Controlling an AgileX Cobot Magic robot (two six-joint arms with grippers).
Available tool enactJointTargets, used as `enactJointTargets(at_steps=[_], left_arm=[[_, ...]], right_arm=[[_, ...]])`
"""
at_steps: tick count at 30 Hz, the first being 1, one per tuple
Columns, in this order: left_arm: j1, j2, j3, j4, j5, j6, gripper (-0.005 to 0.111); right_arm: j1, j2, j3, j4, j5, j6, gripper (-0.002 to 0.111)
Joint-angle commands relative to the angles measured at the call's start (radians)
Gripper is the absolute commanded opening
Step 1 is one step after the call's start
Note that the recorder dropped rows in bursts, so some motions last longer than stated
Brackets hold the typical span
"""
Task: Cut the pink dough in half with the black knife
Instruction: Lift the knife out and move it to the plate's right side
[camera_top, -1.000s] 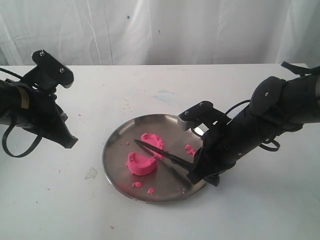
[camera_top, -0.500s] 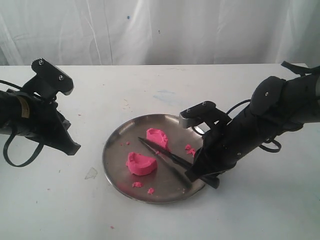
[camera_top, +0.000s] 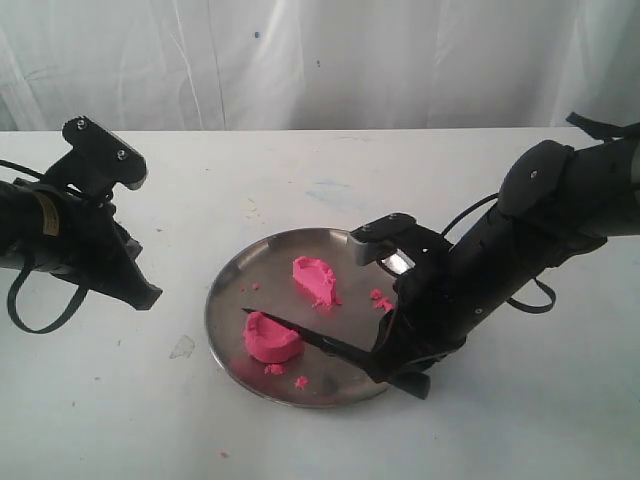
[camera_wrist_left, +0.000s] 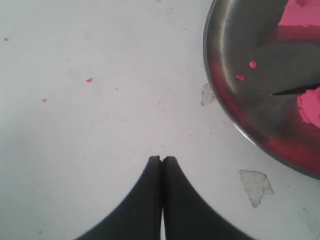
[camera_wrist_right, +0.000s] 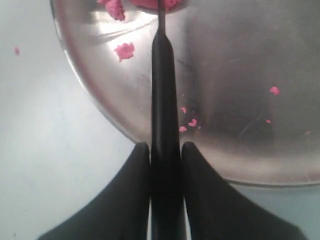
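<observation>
Our right gripper (camera_wrist_right: 165, 151) clamps the slim all-black knife (camera_top: 318, 342) by its handle, blade reaching out ahead of it onto the nearer chunk of bright pink soft dough (camera_top: 270, 340) on the round steel plate (camera_top: 222, 300); the second chunk (camera_top: 317, 280) lies beyond. We judge it halved: lift straight, without dragging. Our left gripper (camera_wrist_left: 161, 160) is pinched shut, empty.

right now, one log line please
pink dough: two pieces on plate | black knife: in right gripper, blade over near piece | left gripper: shut, off plate
</observation>
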Motion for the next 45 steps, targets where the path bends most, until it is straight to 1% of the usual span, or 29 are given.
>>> enactJointTargets(at_steps=[1, 6, 9, 12, 16, 20, 22, 25, 29, 30, 32, 39, 45], left_arm=[[0.003, -0.007, 0.007, -0.021, 0.001, -0.007, 0.000], [0.003, -0.007, 0.007, -0.024, 0.001, -0.007, 0.000], [0.003, -0.007, 0.007, -0.026, 0.001, -0.007, 0.000], [0.003, -0.007, 0.007, -0.026, 0.001, -0.007, 0.000], [0.003, -0.007, 0.007, -0.026, -0.001, -0.007, 0.000], [0.003, -0.007, 0.007, -0.026, -0.008, -0.007, 0.000], [0.003, -0.007, 0.007, -0.032, -0.008, -0.007, 0.000], [0.003, -0.007, 0.007, -0.041, -0.008, -0.007, 0.000], [0.003, -0.007, 0.007, -0.057, -0.008, -0.007, 0.000], [0.003, -0.007, 0.007, -0.057, -0.008, -0.007, 0.000], [0.003, -0.007, 0.007, -0.057, -0.008, -0.007, 0.000], [0.003, -0.007, 0.007, -0.087, -0.020, -0.007, 0.000], [0.003, -0.007, 0.007, -0.087, -0.055, -0.007, 0.000]], right_arm=[[0.000, -0.001, -0.007, 0.059, 0.061, -0.081, 0.000], [0.000, -0.001, -0.008, 0.054, -0.029, -0.074, 0.000], [0.000, -0.003, -0.008, 0.026, -0.072, -0.029, 0.000], [0.000, -0.017, -0.008, 0.005, -0.094, -0.020, 0.000], [0.000, -0.067, -0.027, 0.005, -0.097, -0.011, 0.000], [0.000, -0.156, -0.051, -0.004, -0.121, 0.060, 0.000], [0.000, -0.198, -0.051, -0.035, -0.167, 0.109, 0.000], [-0.002, -0.239, -0.048, -0.185, -0.258, 0.280, 0.000], [-0.002, -0.230, -0.021, -0.547, -0.352, 0.691, 0.000], [-0.002, -0.218, -0.014, -0.611, -0.368, 0.782, 0.000], [-0.002, -0.189, -0.005, -0.669, -0.388, 0.886, 0.000], [-0.002, -0.057, -0.005, -0.669, -0.497, 0.912, 0.000], [0.000, -0.006, -0.008, -0.646, -0.506, 0.912, 0.000]])
